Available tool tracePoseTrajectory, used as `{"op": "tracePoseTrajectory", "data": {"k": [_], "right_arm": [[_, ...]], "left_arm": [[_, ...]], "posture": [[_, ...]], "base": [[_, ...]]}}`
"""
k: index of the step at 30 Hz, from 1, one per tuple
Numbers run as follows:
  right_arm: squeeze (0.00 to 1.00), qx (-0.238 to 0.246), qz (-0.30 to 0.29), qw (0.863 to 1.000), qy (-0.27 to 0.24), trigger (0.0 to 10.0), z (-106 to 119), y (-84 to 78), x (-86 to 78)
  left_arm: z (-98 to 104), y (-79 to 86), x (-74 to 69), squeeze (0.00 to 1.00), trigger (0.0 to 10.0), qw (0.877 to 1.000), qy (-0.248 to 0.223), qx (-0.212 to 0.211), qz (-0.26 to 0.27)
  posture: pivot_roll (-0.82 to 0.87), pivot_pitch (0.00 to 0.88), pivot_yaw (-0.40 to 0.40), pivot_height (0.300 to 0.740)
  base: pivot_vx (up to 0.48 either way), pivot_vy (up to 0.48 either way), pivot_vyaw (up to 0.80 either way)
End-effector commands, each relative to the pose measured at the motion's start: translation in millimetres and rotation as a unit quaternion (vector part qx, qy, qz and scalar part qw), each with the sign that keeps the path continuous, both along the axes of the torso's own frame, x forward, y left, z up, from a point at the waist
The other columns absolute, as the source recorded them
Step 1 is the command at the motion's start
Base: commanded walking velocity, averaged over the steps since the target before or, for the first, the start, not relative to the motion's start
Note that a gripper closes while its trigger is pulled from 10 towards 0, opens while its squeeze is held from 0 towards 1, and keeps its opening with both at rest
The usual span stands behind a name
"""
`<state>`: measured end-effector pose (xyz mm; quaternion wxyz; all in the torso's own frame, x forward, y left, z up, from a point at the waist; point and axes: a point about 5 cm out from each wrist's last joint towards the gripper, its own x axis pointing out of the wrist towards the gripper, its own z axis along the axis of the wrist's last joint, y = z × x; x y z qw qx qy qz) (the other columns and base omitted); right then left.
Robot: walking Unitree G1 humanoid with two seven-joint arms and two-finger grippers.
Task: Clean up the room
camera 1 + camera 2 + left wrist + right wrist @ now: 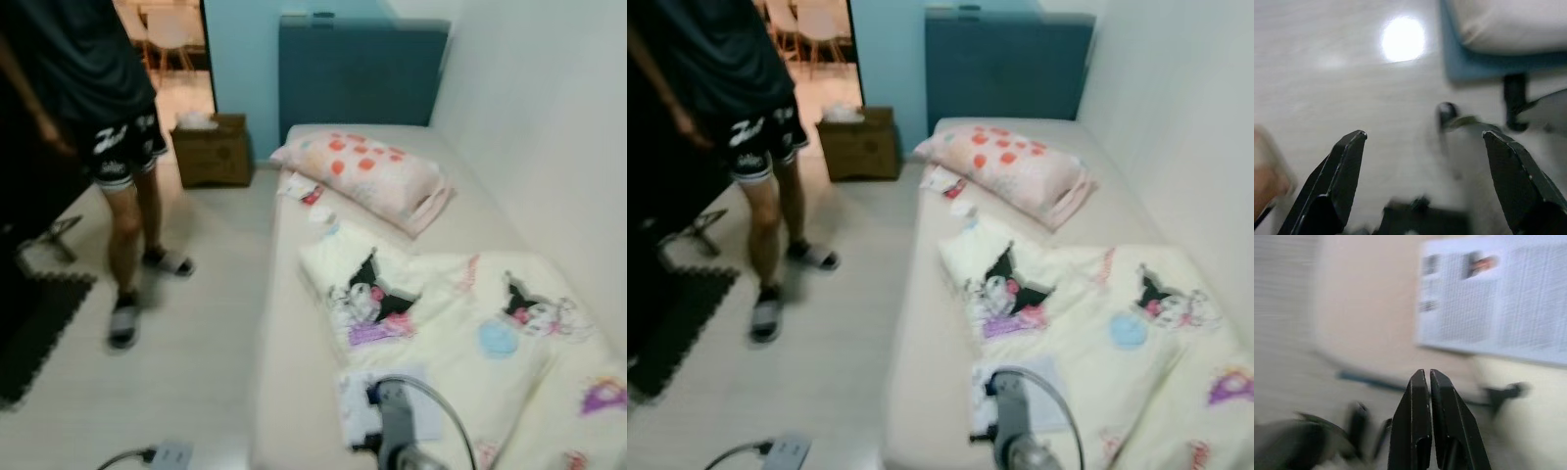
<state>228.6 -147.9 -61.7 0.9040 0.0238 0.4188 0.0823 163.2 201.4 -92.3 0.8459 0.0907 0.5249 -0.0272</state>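
At the upper left of the frame a person (103, 127) in dark shorts and slippers stood on the pale floor (186, 343), with a brown box (213, 150) behind them near the doorway and a dark mat (39, 328) at the left edge. Toward the right lay the bed (294, 323), a spotted pillow (367, 176) by its blue headboard (358, 73), small bits of litter (312, 196) beside the pillow, a cartoon-print blanket (460, 323) crumpled lower right, and a printed sheet of paper (377, 401) at the lower centre. The left gripper (1422, 142) hung over the floor with fingers spread wide, while the right gripper (1425, 382), fingers pressed together and holding nothing, sat below the paper (1493, 298).
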Motion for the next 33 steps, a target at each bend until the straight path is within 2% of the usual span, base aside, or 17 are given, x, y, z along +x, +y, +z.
{"op": "tracePoseTrajectory", "data": {"k": [1, 3, 10, 26, 33], "right_arm": [[0.0, 0.004, -0.008, 1.0, 0.005, 10.0, -2.7, 0.9, -4.3], [0.0, 0.002, -0.009, 1.0, 0.008, 10.0, -3.1, 0.1, -4.8], [0.0, -0.003, -0.009, 1.0, 0.011, 10.0, -3.3, -0.3, -4.8], [0.0, -0.016, -0.011, 1.0, 0.013, 10.0, -2.8, 0.0, -3.3], [0.0, -0.018, -0.011, 1.0, 0.014, 10.0, -3.0, -0.4, -3.6]], "left_arm": [[-5.1, 1.3, -12.9, 0.0, 10.0, 1.0, 0.024, -0.003, 0.005], [-5.4, 1.1, -13.7, 0.0, 10.0, 1.0, 0.028, -0.006, 0.003], [-5.8, -0.2, -14.3, 0.0, 10.0, 0.999, 0.03, -0.011, 0.003], [-8.4, 0.2, -21.1, 0.0, 10.0, 0.999, 0.042, -0.011, 0.023], [-9.1, 0.6, -23.0, 0.0, 10.0, 0.999, 0.048, -0.01, 0.024]], "posture": [[0.1, 0.0, -0.065, 0.737], [0.1, 0.0, -0.068, 0.737], [0.1, 0.0, -0.068, 0.737], [0.11, 0.0, -0.068, 0.737], [0.1, 0.0, -0.068, 0.737]], "base": [[0.0, 0.0, 0.0], [0.0, 0.0, 0.0], [0.0, -0.476, 0.0], [0.0, 0.0, 0.0], [-0.382, 0.0, 0.0]]}}
